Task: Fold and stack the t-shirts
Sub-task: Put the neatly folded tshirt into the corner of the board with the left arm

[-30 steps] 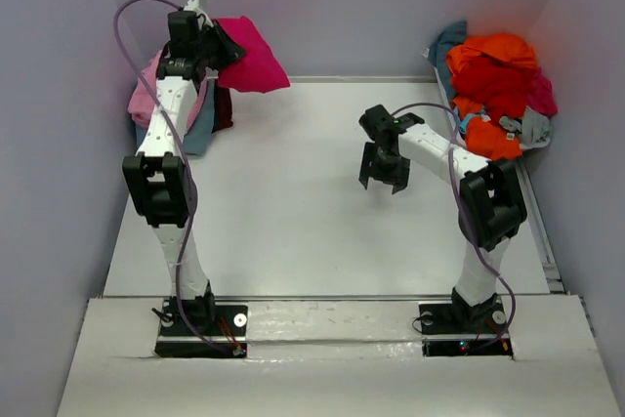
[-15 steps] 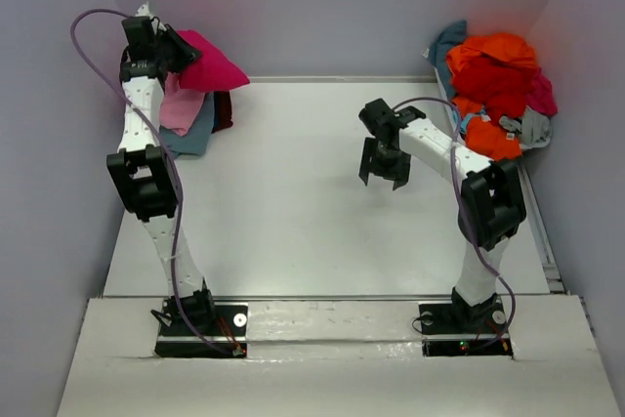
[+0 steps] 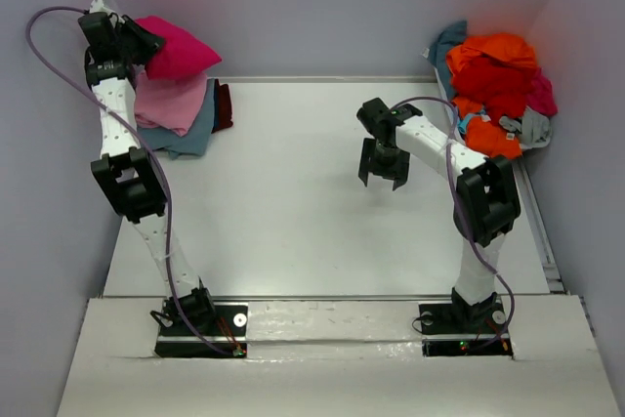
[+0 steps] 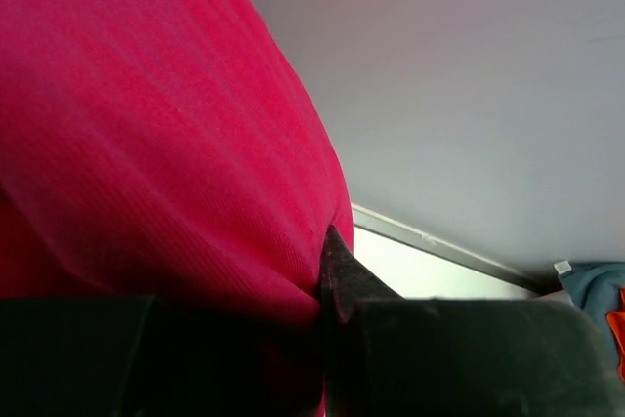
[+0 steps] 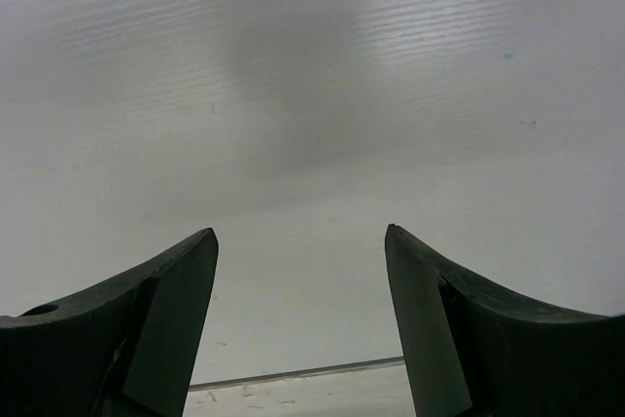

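A folded magenta-red t-shirt (image 3: 176,48) hangs in the air at the back left, with my left gripper (image 3: 140,44) shut on its edge. In the left wrist view the same magenta-red t-shirt (image 4: 156,144) fills the left half of the picture, pinched by the dark fingers (image 4: 342,275). Right under it lies a stack of folded t-shirts: pink (image 3: 171,103) on top, dusty blue (image 3: 190,139) beneath, maroon (image 3: 224,106) at the bottom. A heap of unfolded t-shirts (image 3: 493,85), orange, red, teal and grey, sits at the back right. My right gripper (image 3: 385,172) hovers open over bare table, nothing between its fingers (image 5: 166,310).
Walls close the table (image 3: 293,212) in on the left, back and right. A raised rail (image 3: 542,231) runs along the right edge. The left arm's purple cable (image 3: 39,36) loops near the left wall.
My left gripper has carried the magenta-red t-shirt leftward, from beside the stack to above it. The right arm has hardly moved.
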### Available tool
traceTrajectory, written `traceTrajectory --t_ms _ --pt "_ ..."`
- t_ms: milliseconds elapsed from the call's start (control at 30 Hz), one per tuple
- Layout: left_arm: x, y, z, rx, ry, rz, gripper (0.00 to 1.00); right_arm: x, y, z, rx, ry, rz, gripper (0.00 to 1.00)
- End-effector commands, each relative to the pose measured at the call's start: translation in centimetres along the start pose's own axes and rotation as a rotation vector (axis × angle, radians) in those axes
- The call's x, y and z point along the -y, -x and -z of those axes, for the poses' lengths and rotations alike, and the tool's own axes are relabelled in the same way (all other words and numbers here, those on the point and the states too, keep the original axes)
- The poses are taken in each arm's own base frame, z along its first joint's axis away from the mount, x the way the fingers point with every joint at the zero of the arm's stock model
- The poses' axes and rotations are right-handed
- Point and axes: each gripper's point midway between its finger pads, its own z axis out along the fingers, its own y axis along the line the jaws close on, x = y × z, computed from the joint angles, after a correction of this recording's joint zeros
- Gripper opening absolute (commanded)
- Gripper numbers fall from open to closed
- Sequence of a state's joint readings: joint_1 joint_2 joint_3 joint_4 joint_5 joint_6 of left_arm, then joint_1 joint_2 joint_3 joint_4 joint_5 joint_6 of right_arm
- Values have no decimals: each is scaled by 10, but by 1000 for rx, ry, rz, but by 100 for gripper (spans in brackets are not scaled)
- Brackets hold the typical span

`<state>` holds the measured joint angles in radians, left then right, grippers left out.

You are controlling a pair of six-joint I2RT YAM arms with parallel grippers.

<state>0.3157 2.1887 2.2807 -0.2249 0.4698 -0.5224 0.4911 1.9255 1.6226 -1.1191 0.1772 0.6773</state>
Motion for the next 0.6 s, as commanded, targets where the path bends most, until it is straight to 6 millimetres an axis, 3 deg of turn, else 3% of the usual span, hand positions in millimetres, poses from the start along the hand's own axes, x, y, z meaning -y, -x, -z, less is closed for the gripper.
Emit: traceTrajectory --t_ms 0,200,333,567 --pt "19 34 26 115 -21 -48 6 -2 9 10 15 7 -7 75" --pt "-10 20 32 114 43 -14 6 -3 8 6 1 -2 5 75" --pt "-41 5 36 102 83 24 6 -3 8 5 -10 -10 15 75" --pt "-79 11 44 126 130 83 6 -8 14 6 -18 -10 29 75"
